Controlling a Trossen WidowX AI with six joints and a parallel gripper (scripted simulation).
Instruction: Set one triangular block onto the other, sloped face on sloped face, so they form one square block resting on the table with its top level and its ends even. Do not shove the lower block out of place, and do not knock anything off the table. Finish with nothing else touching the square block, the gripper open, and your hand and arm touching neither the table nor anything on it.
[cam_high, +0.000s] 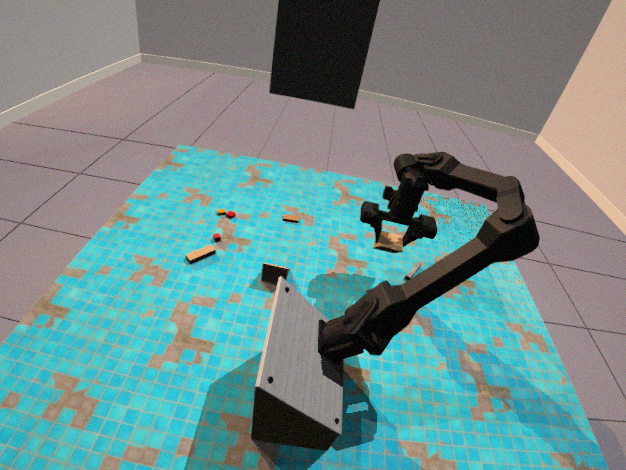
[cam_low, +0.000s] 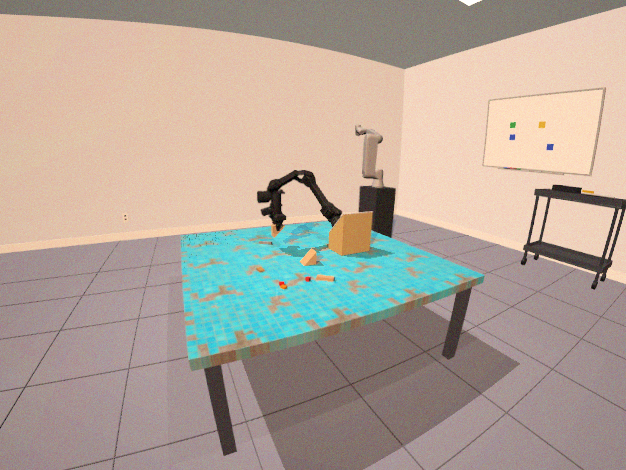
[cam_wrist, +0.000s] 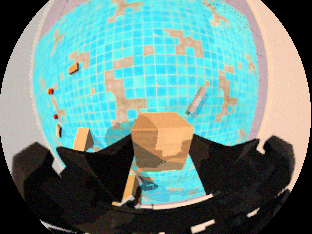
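Note:
My gripper (cam_high: 391, 239) (cam_low: 277, 229) (cam_wrist: 160, 134) is shut on a wooden triangular block (cam_high: 388, 243) (cam_low: 274, 231) (cam_wrist: 165, 148) and holds it above the table, its shadow falling on the tiles. In the wrist view the held block fills the space between the fingers; its exact tilt is hard to tell. The other triangular block (cam_high: 274, 273) (cam_low: 308, 258) (cam_wrist: 82, 139) rests on the table, clear of the gripper. In the exterior view its sloped face looks up and to the left; in the top view a dark upright face shows.
The arm's wedge-shaped base (cam_high: 303, 349) (cam_low: 353, 233) stands near the resting block. A grey bar (cam_high: 413, 272) (cam_wrist: 196, 100) lies beyond the held block. A wooden bar (cam_high: 200, 253) (cam_low: 325, 278), a red cube (cam_high: 216, 237) (cam_low: 307, 278) and an orange block (cam_high: 290, 218) (cam_low: 259, 269) lie elsewhere.

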